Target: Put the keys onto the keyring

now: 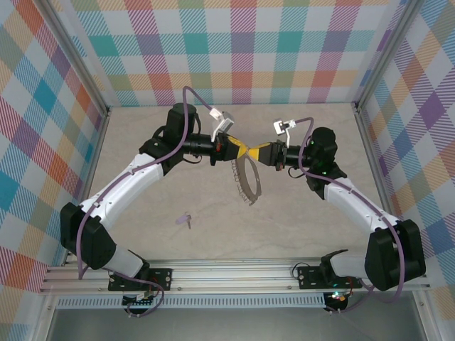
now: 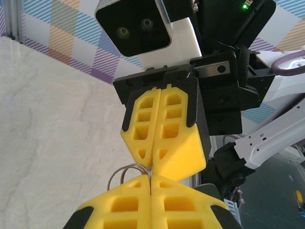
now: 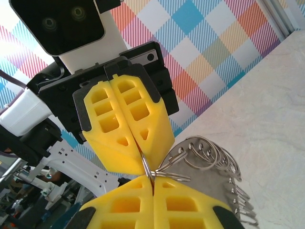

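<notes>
Wore white shells (image 1: 124,177) over black joints (image 1: 174,117). Trailed purple cables (image 1: 186,106) back from the wrists. Ended in yellow fingers (image 2: 167,124), moulded with square pockets, black-backed. Carried a white-and-black camera (image 2: 136,24) and green light (image 2: 245,5) behind the right gripper (image 2: 151,160).

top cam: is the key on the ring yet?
No, the key lies alone on the table, well apart from the keyring that hangs where the left gripper and right gripper meet.
</notes>
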